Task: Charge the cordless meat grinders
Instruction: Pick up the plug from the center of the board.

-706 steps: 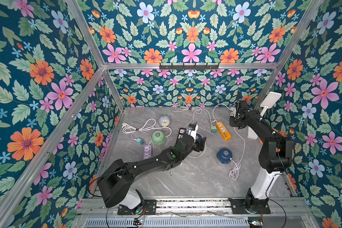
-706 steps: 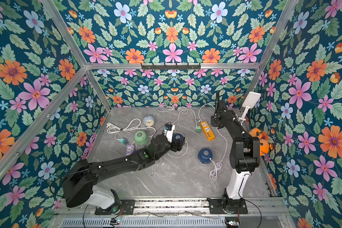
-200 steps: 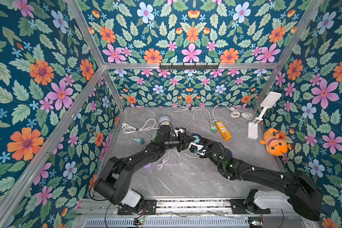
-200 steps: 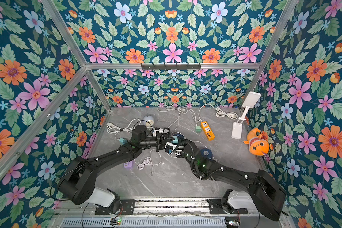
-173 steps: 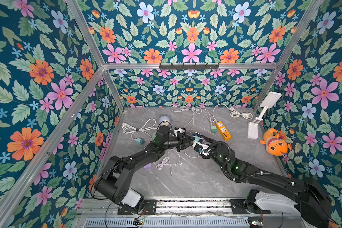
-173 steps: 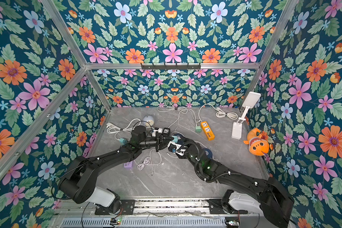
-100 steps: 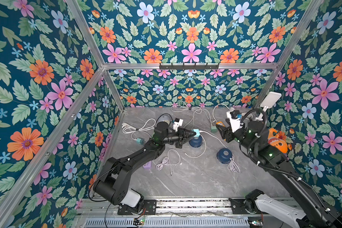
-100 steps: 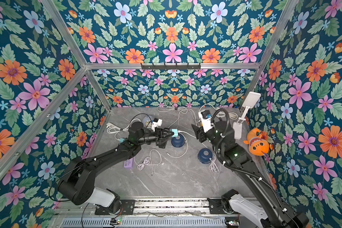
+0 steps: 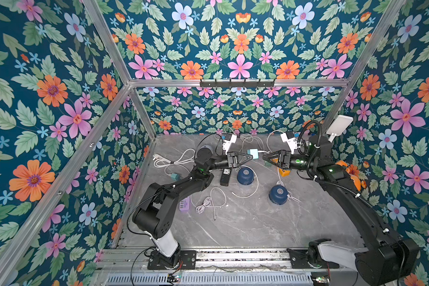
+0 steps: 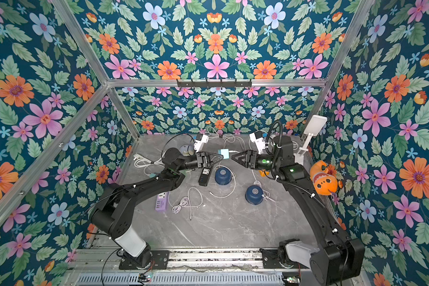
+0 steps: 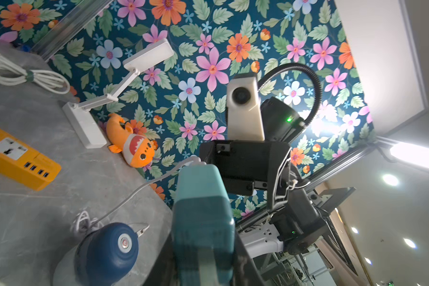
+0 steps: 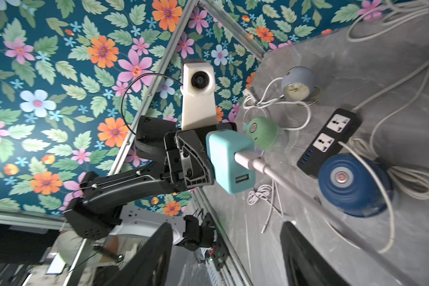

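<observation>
My left gripper is shut on a teal charger block and holds it in the air above the table's middle; a white cable is plugged into the block. My right gripper faces it a short gap away, open and empty, its fingers wide apart. Two navy cordless meat grinders stand on the table in both top views, one under the block, one nearer the front. The mint green grinder shows only in the right wrist view, behind the block.
A black power strip lies beside the farther navy grinder, a purple one near the left arm, an orange one at the back right. Loose white cables, a pale blue alarm clock, a white lamp and an orange toy surround them.
My right arm has pulled back from the table's middle, risen at the right and turned toward the block, its jaws opening wider. My left gripper has lifted the block up.
</observation>
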### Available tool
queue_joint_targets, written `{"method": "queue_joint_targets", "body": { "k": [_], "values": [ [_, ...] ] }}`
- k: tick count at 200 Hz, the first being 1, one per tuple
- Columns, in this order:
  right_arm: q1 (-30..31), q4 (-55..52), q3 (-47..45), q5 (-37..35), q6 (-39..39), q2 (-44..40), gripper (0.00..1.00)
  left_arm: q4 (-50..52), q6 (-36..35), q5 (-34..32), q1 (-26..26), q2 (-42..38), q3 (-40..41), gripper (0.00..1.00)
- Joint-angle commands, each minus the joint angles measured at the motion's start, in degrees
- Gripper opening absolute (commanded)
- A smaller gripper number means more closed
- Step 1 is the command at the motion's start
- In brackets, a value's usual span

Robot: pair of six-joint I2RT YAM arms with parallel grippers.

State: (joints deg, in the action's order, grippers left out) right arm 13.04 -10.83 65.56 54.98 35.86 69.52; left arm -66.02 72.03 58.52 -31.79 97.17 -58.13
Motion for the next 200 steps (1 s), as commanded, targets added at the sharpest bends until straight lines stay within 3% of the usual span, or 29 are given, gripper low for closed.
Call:
{"method": "queue_joint_targets", "body": {
  "k": [1,51,100,152,176,200],
  "values": [
    [-0.20,9.50,-0.48,4.40,4.75,0.76,0.71,-9.19,3.98,0.96,0.00,0.52,-0.98,0.00],
    [-0.16,11.78,0.02,5.70,5.63,3.08,0.67,-6.01,3.26,1.68,-0.03,0.76,-0.16,0.00],
    [-0.14,-4.57,3.75,-0.46,-5.82,-1.28,0.68,-1.18,-0.53,1.88,-0.03,0.82,-2.02,0.00],
    [-0.37,-4.24,4.43,0.22,-4.01,-4.82,0.65,-0.98,-0.41,2.37,-0.02,0.50,-2.61,0.00],
    [-1.41,-11.06,8.03,-5.96,-10.69,-7.78,0.72,-0.30,-0.54,3.16,-0.03,-0.12,-2.26,0.00],
    [-3.78,-7.56,7.58,-4.39,-10.18,-6.83,0.81,0.15,-0.78,3.66,-0.03,-0.83,-1.98,0.00]
  ]
}}
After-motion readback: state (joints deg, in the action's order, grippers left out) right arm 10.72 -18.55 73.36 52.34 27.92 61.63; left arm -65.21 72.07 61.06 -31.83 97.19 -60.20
